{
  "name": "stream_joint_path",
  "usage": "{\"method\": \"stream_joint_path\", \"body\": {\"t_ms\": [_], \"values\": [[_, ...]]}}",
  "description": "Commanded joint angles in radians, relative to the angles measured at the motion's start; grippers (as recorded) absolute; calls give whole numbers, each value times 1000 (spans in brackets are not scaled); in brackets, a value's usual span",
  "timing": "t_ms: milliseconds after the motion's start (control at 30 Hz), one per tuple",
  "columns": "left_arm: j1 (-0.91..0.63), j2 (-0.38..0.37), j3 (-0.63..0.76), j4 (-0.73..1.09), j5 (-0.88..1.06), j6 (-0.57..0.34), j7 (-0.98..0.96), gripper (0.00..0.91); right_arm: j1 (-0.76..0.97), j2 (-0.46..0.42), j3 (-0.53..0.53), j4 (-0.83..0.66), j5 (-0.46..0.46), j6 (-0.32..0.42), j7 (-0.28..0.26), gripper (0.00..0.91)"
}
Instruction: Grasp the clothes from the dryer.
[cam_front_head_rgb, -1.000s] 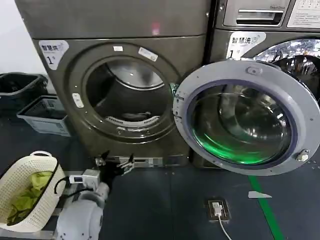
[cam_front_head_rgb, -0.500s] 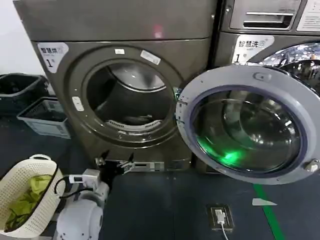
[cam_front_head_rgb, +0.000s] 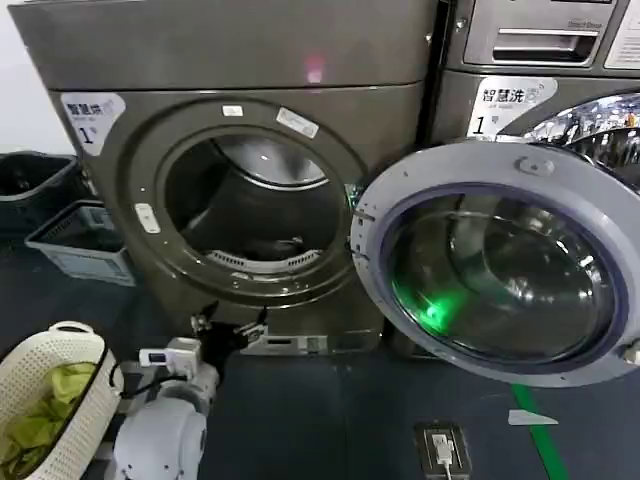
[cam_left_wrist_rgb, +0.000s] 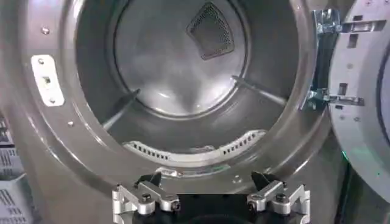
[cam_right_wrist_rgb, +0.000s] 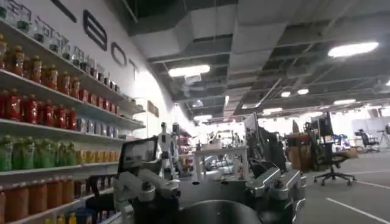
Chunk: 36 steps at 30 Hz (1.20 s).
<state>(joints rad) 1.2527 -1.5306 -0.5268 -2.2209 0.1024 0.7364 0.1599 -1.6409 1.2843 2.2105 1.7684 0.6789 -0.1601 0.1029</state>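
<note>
The dryer (cam_front_head_rgb: 250, 50) is the bronze-grey machine on the left, with its round port wide open. Its grey-rimmed glass door (cam_front_head_rgb: 500, 265) is swung out to the right. Low in the drum lies a small dark bundle, the clothes (cam_front_head_rgb: 272, 246). My left gripper (cam_front_head_rgb: 230, 328) hangs just below the port's lower rim, open and holding nothing. The left wrist view looks straight into the drum (cam_left_wrist_rgb: 177, 67) over the spread left gripper (cam_left_wrist_rgb: 207, 179). My right gripper (cam_right_wrist_rgb: 213, 182) points away into the room, open and empty.
A white basket (cam_front_head_rgb: 85, 350) holding yellow-green cloth stands on the floor at the near left. Grey crates (cam_front_head_rgb: 75, 240) sit left of the dryer. A second machine (cam_front_head_rgb: 540, 50) stands behind the open door. A floor socket (cam_front_head_rgb: 443, 445) and a green floor line (cam_front_head_rgb: 530, 430) lie near right.
The head view has shifted, so the dryer, door and basket sit lower and more to the sides. The left gripper stays open below the port.
</note>
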Motion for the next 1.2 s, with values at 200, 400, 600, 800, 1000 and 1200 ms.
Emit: {"method": "stream_joint_path", "body": {"t_ms": [200,400,600,800,1000,1200], "values": [[6,-1,1,1,17,49,1,907,1,4,2,1,4,1,-3,907],[9,-2,1,1,23,49,1,907,-4,4,9,-8,8,2,-3,907],[6,1,1,-3,20,49,3,907,-2,6,14,-15,9,3,-4,907],[14,0,2,-2,21,49,2,907,-4,11,15,-16,12,6,-6,907],[7,1,6,-1,21,49,1,907,-4,10,14,-19,13,6,-6,907],[2,3,3,3,21,49,-2,907,-2,11,7,-17,12,7,-6,907]]}}
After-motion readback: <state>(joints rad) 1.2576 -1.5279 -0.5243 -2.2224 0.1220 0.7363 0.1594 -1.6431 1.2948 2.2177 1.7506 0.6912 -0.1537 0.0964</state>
